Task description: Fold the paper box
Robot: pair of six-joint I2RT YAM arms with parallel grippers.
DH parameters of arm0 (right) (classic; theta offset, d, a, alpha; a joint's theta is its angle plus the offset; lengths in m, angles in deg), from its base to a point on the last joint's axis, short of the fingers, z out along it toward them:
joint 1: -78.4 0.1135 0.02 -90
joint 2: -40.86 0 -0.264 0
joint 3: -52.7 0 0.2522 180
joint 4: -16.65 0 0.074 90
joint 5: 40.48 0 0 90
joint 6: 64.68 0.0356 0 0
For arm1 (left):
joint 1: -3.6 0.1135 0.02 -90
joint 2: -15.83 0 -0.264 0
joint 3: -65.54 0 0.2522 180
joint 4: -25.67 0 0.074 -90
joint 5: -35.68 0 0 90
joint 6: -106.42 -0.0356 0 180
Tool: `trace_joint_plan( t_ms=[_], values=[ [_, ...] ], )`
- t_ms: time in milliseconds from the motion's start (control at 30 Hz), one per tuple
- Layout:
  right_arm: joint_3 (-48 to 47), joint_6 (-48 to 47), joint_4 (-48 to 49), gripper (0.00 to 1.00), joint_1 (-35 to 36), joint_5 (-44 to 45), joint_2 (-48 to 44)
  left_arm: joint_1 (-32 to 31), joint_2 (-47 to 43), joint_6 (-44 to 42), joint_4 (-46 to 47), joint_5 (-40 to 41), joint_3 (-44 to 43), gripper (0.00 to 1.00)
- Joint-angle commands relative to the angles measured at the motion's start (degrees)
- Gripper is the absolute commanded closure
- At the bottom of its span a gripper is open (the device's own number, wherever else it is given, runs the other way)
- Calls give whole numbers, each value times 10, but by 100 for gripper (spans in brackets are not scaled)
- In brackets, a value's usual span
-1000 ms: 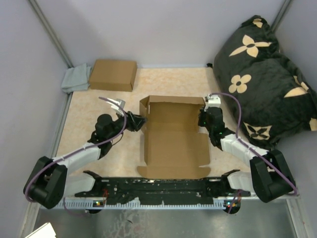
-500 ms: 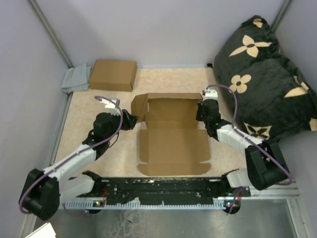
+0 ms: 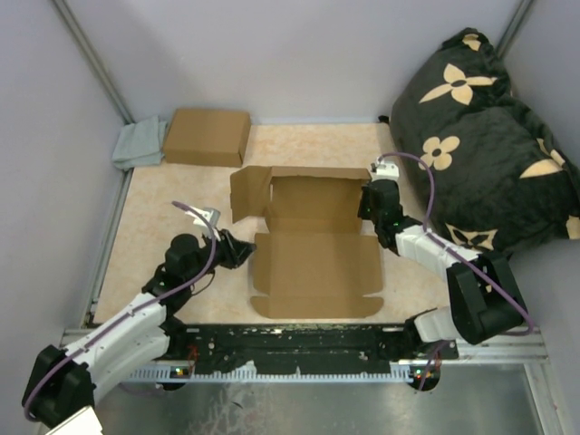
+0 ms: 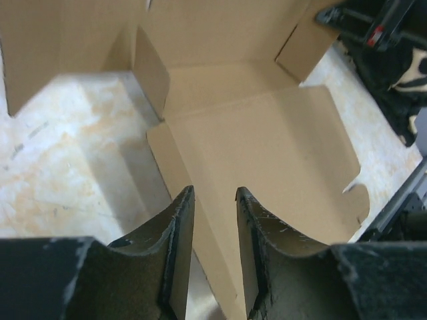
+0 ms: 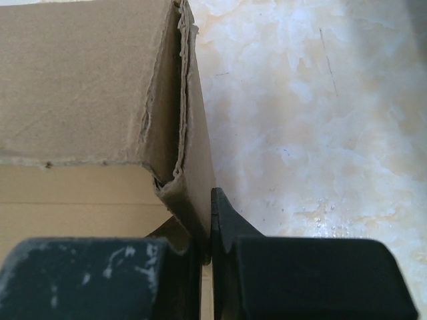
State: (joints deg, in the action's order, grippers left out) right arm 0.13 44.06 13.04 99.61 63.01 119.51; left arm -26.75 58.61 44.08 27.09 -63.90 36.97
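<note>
In the middle of the frame I see the paper box (image 3: 313,263), a plain brown die-cut cardboard piece, lying open on the beige marbled table (image 3: 172,208). Its far wall stands up, with a side flap spread out at the left end. My right gripper (image 3: 370,201) is at the right end of this wall, touching it. My left gripper (image 3: 243,249) is just beside the left edge of the flat panel. At upper left lie a closed brown carton (image 3: 207,137) and a grey cloth (image 3: 136,143). A black cushion with beige flowers (image 3: 480,136) fills the upper right.
</note>
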Motion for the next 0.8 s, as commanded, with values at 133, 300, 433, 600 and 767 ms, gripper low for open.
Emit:
trace_joint_plan(
  t_ms=[133, 300, 433, 600, 767],
  values=[
    [-25, 21, -5, 100, 1, -3, -15, -15, 70, 11, 49, -22, 29, 64],
    [-25, 26, -17, 100, 1, -8, -33, -21, 110, 15, 37, 6, 29, 67],
    [-24, 34, -16, 100, 1, -19, -40, -26, 138, 15, 38, 31, 36, 67],
    [-19, 45, -12, 100, 1, -24, -45, -30, 197, 22, 82, 37, 55, 68],
    [-2, 72, 8, 100, -3, -35, -62, -38, 241, 43, 145, 24, 73, 69]
  ],
)
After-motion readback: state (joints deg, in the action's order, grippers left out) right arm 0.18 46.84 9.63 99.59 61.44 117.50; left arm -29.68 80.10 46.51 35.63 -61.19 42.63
